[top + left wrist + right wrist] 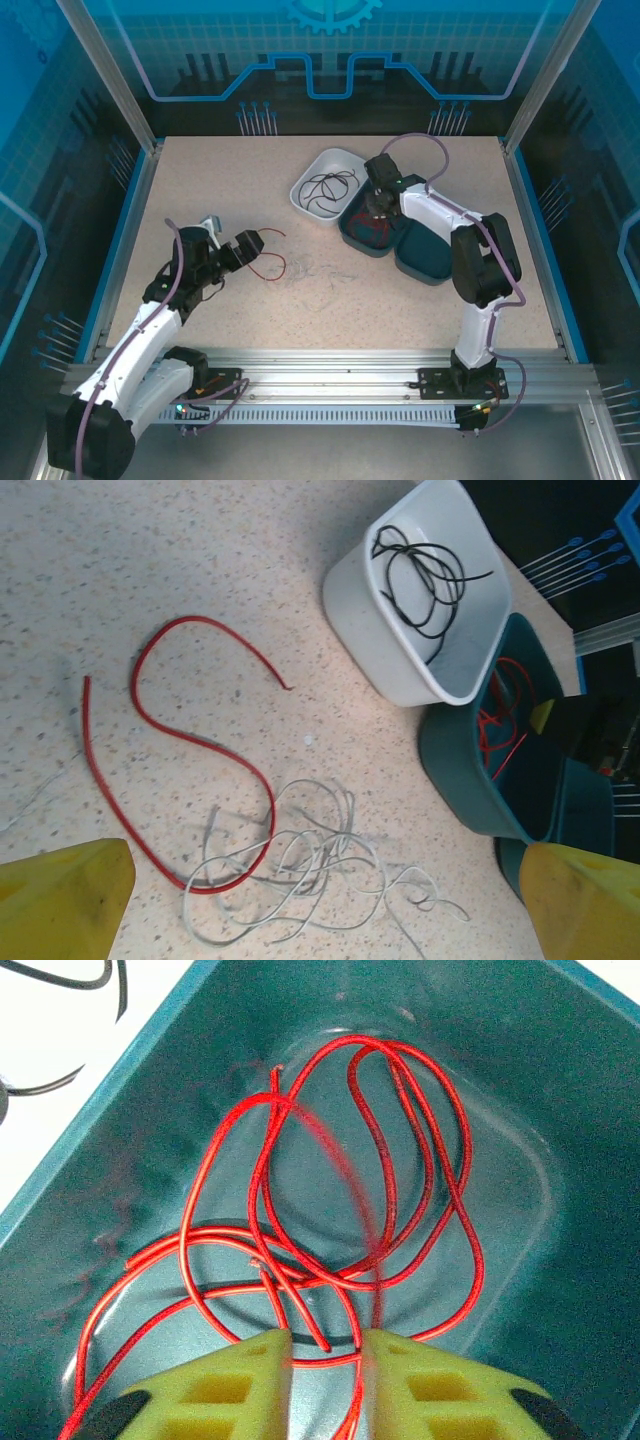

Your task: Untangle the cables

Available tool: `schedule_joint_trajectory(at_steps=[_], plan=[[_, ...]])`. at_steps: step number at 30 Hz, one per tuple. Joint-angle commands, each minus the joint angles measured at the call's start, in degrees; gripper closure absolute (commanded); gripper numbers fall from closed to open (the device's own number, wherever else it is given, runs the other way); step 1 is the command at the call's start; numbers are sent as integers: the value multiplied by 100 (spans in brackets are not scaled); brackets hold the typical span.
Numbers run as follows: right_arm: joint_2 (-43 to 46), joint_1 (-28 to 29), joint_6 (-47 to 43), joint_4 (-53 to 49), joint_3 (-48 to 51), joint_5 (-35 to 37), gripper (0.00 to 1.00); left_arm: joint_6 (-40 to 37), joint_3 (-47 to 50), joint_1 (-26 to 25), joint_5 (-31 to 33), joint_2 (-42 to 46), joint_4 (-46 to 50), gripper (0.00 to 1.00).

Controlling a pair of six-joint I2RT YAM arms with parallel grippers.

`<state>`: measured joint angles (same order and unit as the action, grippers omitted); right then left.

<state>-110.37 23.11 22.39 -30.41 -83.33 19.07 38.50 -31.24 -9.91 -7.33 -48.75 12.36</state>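
So, sorting looks about midway. The right gripper [327, 1338] sits low in the teal bin [520, 1080] over the coiled red cable [200, 1235]. Its jaws are nearly together with one strand running through the gap, but I can't tell from the wrist view if it's actually pinched. The left gripper [325, 880] is spread wide and holding nothing, above the loose red cable [190, 735] that crosses the white cables [300, 870] on the table [150, 560]. Next move, I'd guess: pinch that red one and lift it clear without dragging the white tangle.
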Motion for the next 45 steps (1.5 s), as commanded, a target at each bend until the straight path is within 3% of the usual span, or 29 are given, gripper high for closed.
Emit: schedule_joint_trajectory(at_steps=[1,12,22,27,33,40,45], plan=[[104,-83,-45,62,95,84,69,-150,-261,34,224,1,379,1],[1078,78,-64,44,420,62,60,-42,-268,33,492,-23,619,1],[1659,1316,-149,8,283,-194,56,327,-218,351,788,-470,881,1],[1008,2125,-160,-232,-390,-503,58,439,-100,593,853,-574,856,1],[-298,2764,-392,-882,-1867,-955,61,570,99,808,834,-526,843,1],[-1872,2943,-619,-1930,-3652,-1309,64,614,274,851,881,-280,861,1],[-2552,3028,-884,-2122,-4122,-1137,64,546,272,859,1044,-68,935,1]])
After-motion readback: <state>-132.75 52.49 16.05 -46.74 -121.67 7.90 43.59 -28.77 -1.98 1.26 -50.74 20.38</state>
